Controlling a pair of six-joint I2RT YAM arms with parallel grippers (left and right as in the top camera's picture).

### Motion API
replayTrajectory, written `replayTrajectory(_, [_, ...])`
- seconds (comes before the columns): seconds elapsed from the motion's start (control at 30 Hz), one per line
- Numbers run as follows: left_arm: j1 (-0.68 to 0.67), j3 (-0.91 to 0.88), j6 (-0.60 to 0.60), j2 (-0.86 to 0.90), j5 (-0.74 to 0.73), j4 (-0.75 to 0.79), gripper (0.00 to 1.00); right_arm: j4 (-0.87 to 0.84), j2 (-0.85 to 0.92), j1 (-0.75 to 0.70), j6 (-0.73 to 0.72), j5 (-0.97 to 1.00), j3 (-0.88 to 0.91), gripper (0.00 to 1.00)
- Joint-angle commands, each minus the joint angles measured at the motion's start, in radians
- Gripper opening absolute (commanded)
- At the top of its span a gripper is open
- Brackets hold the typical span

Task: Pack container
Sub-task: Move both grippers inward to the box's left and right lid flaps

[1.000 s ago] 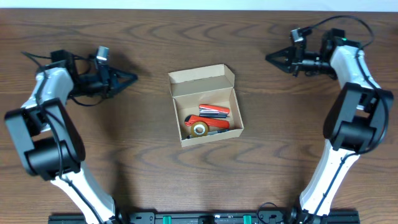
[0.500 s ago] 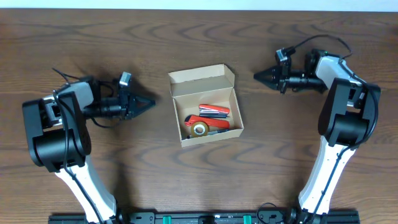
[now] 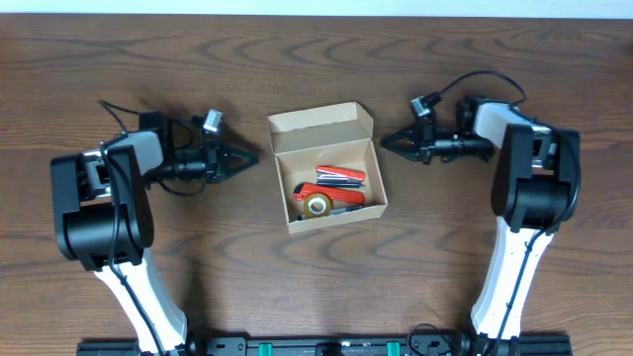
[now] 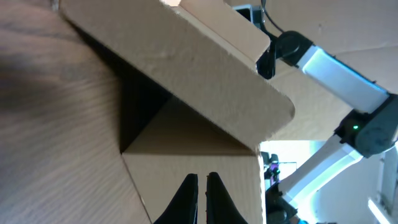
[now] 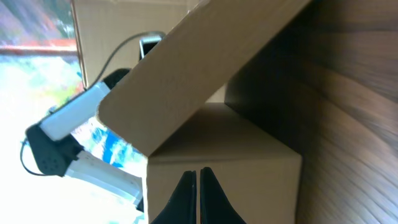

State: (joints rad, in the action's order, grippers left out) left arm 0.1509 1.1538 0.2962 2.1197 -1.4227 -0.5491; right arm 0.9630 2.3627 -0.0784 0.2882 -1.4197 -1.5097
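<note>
The container (image 3: pixel 280 163), a small tan cardboard box, sits open at the table's middle with its flap lid (image 3: pixel 318 123) raised at the far side. Inside lie a yellow tape roll (image 3: pixel 317 205) and red items (image 3: pixel 341 176). My left gripper (image 3: pixel 253 158) is shut and empty, pointing at the box's left wall, just short of it; that wall fills the left wrist view (image 4: pixel 186 143) behind the fingertips (image 4: pixel 202 180). My right gripper (image 3: pixel 386 141) is shut and empty, pointing at the box's right wall, which shows in the right wrist view (image 5: pixel 236 155) behind the fingertips (image 5: pixel 194 174).
The dark wooden table (image 3: pixel 198 257) surrounds the box. Both arms lie low over the table on either side of the box, with cables looping above each wrist.
Both grippers have moved inward toward the box, the left one rightward and the right one leftward, and are now close to its side walls. The box and its contents have not moved.
</note>
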Motion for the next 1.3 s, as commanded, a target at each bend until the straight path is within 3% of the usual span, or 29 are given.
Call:
replayTrajectory(0.0, [-0.034,0.003,-0.124,0.012,0.025,0.059,0.06,-0.042,0.010,0.034,-0.058,-0.029,0.005,0.01])
replayTrajectory(0.4, [-0.079,0.000,-0.288,0.019,0.089,0.219,0.06,-0.082,0.010,0.047,-0.090,0.009,0.013,0.01])
replayTrajectory(0.63, [-0.080,0.000,-0.301,0.042,0.089,0.244,0.06,-0.113,0.012,0.046,-0.095,0.010,0.041,0.01])
replayTrajectory(0.9, [-0.084,0.000,-0.304,0.095,0.054,0.263,0.06,-0.193,0.013,0.044,-0.161,0.010,0.061,0.01])
replayTrajectory(1.27, [-0.096,0.000,-0.429,0.095,0.054,0.374,0.06,-0.378,0.013,0.049,-0.325,0.027,0.061,0.01])
